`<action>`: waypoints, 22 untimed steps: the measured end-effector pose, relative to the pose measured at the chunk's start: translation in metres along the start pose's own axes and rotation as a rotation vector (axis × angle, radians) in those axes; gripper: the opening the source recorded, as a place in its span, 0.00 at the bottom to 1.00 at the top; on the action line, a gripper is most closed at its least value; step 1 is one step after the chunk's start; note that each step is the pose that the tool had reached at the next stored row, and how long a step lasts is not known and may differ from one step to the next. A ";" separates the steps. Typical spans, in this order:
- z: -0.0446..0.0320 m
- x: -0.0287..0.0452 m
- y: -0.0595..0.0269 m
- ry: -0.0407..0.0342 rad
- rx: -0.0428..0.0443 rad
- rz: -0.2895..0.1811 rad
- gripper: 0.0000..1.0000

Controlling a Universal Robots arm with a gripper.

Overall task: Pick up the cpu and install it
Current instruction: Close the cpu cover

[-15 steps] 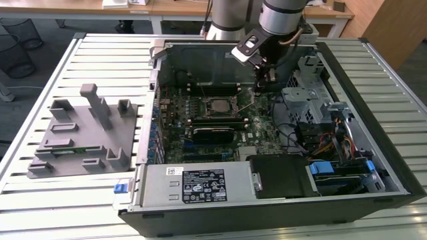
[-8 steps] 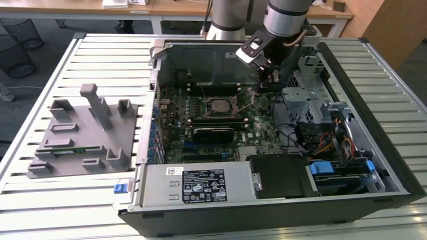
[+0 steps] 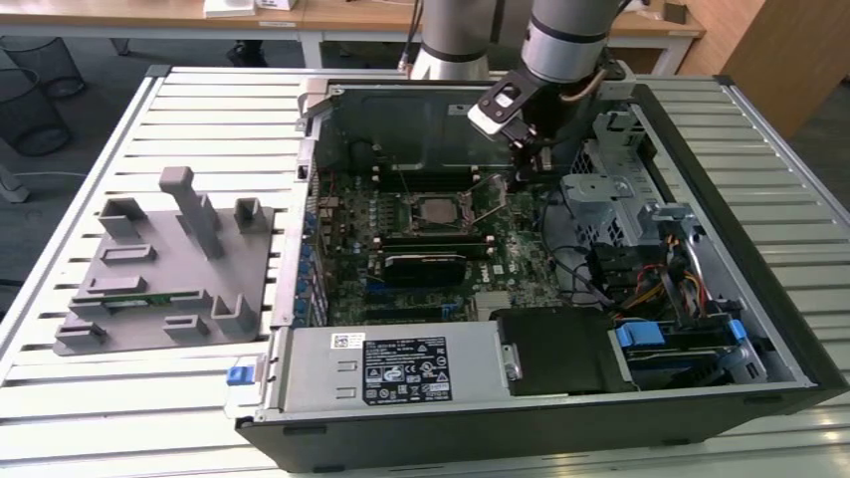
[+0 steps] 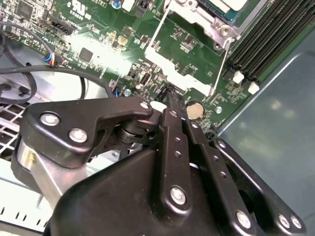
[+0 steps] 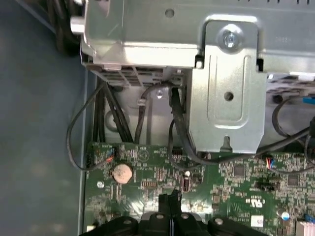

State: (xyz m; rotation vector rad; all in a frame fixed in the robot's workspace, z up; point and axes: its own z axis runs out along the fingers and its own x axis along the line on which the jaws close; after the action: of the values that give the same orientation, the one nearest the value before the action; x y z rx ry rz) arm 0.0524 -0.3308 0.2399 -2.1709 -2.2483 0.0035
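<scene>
The cpu (image 3: 436, 211) lies flat in the dark socket at the middle of the motherboard (image 3: 512, 261), inside the open computer case (image 3: 791, 344) on the slatted surface (image 3: 199, 110). In the exterior view the pincer (image 3: 523, 181) hangs at about 2 o'clock from the cpu, just off the socket's edge. It is narrow, its fingers (image 5: 170, 197) pressed together with nothing visible between them. In both wrist views its tip (image 4: 170, 93) stands close over the green board beside a coin battery (image 5: 122, 173). A metal drive cage (image 5: 226, 83) and black cables (image 5: 177, 128) crowd the board's edge there, leaving little room.
</scene>
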 end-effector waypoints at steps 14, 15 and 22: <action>0.0017 0.0008 -0.0256 0.0001 0.0000 0.000 0.11; 0.0018 0.0009 -0.0268 0.0001 0.0000 0.000 0.11; 0.0031 0.0012 -0.0344 0.0002 -0.0001 0.000 0.11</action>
State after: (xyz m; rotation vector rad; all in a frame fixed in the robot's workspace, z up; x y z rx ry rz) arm 0.0180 -0.3308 0.2372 -2.1710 -2.2481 0.0032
